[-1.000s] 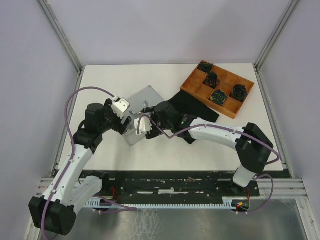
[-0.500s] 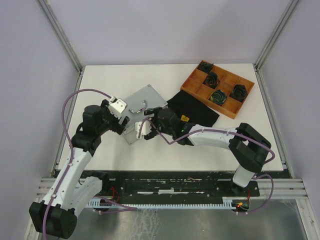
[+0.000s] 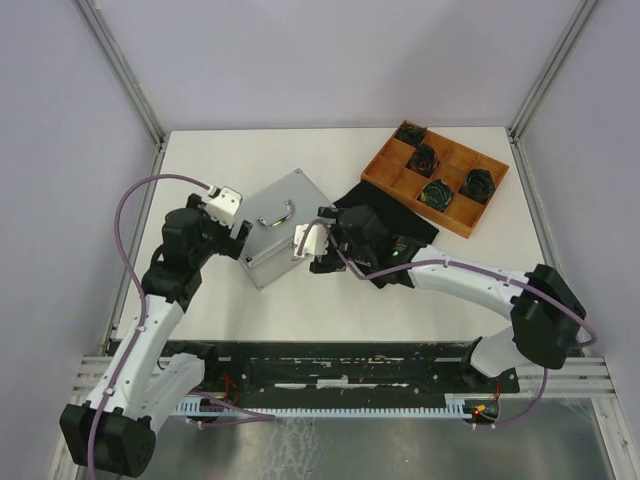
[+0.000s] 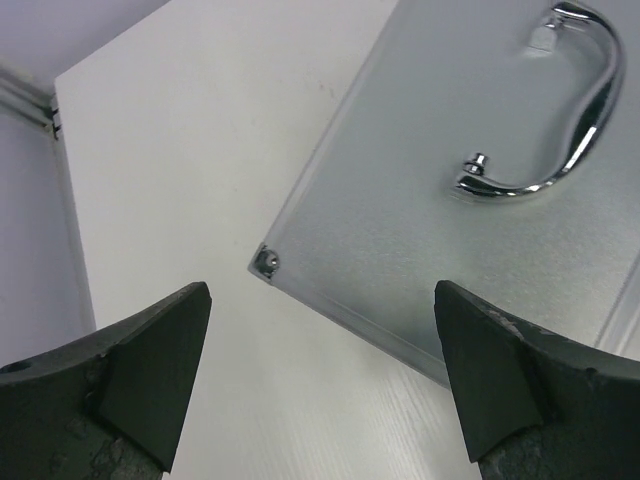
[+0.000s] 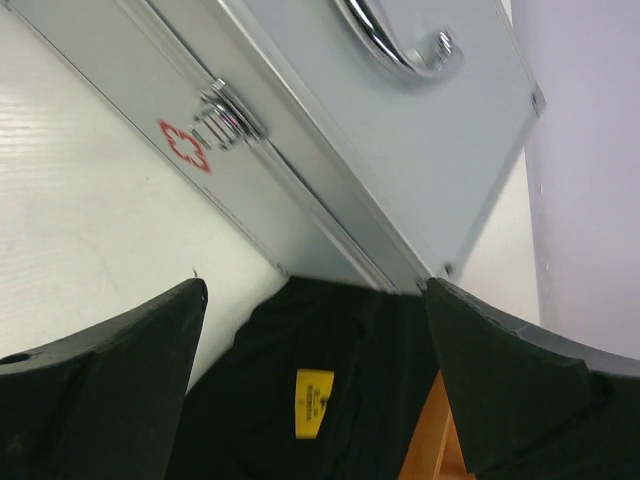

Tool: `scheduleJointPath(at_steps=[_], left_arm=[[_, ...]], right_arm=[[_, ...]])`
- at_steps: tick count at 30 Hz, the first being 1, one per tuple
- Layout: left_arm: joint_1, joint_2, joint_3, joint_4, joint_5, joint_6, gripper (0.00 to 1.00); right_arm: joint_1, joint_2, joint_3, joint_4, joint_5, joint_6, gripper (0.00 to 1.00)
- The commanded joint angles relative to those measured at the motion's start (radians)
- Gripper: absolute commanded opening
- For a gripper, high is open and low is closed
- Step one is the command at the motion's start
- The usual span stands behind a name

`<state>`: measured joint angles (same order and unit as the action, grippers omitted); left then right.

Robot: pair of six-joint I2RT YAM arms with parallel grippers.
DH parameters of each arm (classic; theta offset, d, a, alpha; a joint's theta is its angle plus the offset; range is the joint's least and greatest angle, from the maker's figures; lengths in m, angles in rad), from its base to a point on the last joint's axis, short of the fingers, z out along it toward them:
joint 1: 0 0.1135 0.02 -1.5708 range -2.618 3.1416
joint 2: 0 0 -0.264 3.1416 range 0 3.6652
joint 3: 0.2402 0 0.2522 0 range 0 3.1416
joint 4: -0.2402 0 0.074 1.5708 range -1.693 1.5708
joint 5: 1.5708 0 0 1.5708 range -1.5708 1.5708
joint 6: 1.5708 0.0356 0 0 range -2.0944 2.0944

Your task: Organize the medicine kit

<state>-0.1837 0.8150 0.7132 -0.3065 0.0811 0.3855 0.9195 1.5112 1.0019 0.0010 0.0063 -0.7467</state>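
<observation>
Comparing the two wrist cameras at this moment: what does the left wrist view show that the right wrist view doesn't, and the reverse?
Only the left wrist: a riveted lid corner and the frame rail at the table's edge. Only the right wrist: the front of the medicine kit with its latch and red cross sticker, black fabric bearing a yellow label, and an orange tray's corner. Both: the kit's lid, its chrome handle and the white table.
</observation>
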Motion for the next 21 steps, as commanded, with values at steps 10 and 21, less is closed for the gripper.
scheduleJointPath(at_steps=[10,21], left_arm=[[0.097,0.083,0.040,0.268,-0.232,-0.174,0.99],[0.290,0.048,-0.008,0.347,-0.033,-0.334,1.00]], right_arm=[[-0.335,-0.247,0.086,-0.414,0.169,0.480,1.00],[-0.622,-0.453,-0.010,-0.482,0.151,0.754,1.00]])
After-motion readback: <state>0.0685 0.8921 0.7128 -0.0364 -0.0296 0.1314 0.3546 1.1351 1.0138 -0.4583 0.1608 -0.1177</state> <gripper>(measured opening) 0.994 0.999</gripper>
